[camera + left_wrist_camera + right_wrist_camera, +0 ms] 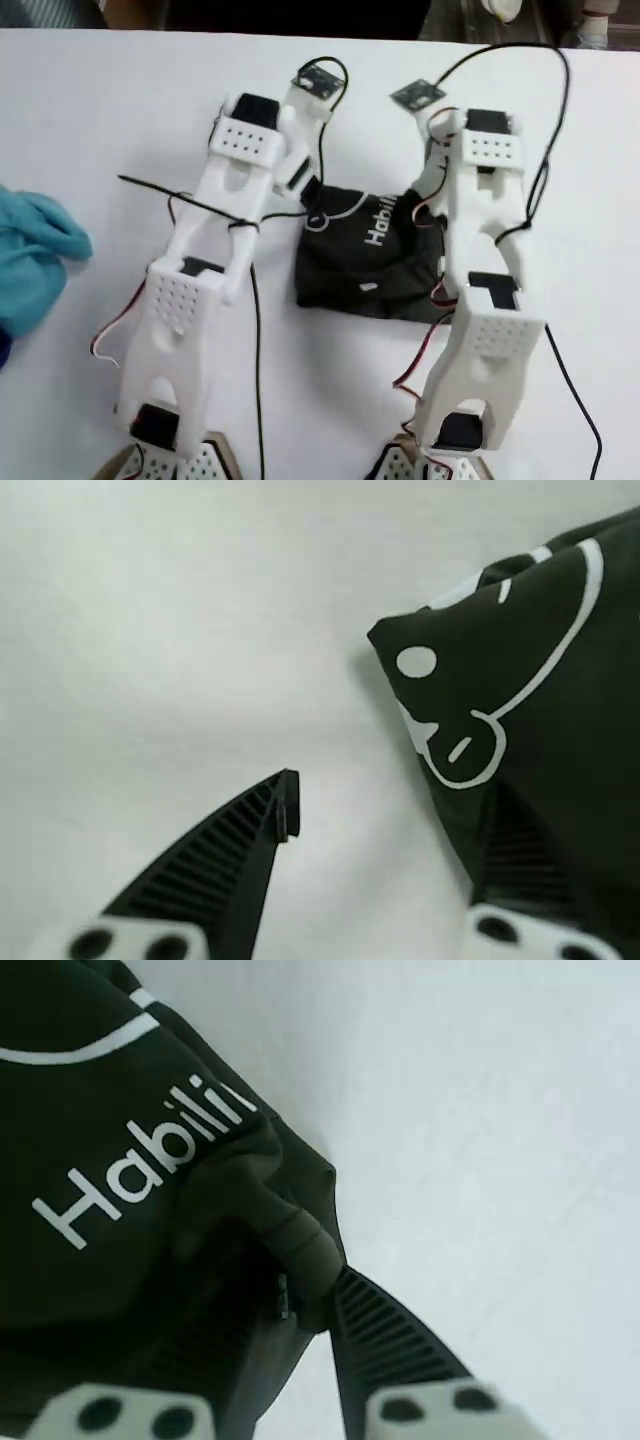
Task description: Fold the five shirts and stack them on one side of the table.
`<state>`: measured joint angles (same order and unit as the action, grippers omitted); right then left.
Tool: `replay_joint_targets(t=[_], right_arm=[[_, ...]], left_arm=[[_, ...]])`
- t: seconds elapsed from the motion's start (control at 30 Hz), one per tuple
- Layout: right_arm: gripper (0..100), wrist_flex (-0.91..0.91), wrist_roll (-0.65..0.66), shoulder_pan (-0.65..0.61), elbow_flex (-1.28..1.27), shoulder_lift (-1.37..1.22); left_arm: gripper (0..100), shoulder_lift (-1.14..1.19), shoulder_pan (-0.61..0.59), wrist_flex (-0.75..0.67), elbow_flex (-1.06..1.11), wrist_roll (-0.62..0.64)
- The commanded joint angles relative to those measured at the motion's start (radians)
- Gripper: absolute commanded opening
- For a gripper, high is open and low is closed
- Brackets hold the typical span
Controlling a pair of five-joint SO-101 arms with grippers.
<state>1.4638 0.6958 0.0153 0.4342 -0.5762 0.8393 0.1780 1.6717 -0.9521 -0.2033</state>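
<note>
A folded black shirt (360, 265) with white print lies mid-table between my two arms. My left gripper (390, 792) stands open at the shirt's far left corner (540, 680): one finger rests on bare table, the other is over the cloth. In the high view the left gripper (304, 188) is at that corner. My right gripper (312, 1288) is shut on a rolled hem of the black shirt (120, 1110) at its far right edge, where the high view places the right gripper (432, 195). A teal shirt (35, 260) lies bunched at the table's left edge.
The white table (100, 120) is bare to the far right of the arms. Black and red cables (255, 340) trail from both arms across the table. A bit of dark blue cloth (3, 350) peeks in below the teal shirt.
</note>
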Motion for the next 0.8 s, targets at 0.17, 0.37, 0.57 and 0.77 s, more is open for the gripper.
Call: replay_joint_targets(t=[0.17,0.37,0.57,0.77], right_arm=[[2.1,0.048,0.032,0.01,0.272,-0.093],[2.1,0.085,0.032,0.012,0.387,-0.196],[2.1,0.174,0.032,0.013,0.516,-0.213],[2.1,0.203,0.032,0.042,0.591,-0.214]], left_arm=[[30,-0.012,-0.112,0.044,-0.067,0.002],[30,-0.018,-0.14,0.052,-0.067,-0.002],[30,-0.018,-0.14,0.072,-0.067,-0.003],[30,-0.018,-0.138,0.064,-0.067,-0.003]])
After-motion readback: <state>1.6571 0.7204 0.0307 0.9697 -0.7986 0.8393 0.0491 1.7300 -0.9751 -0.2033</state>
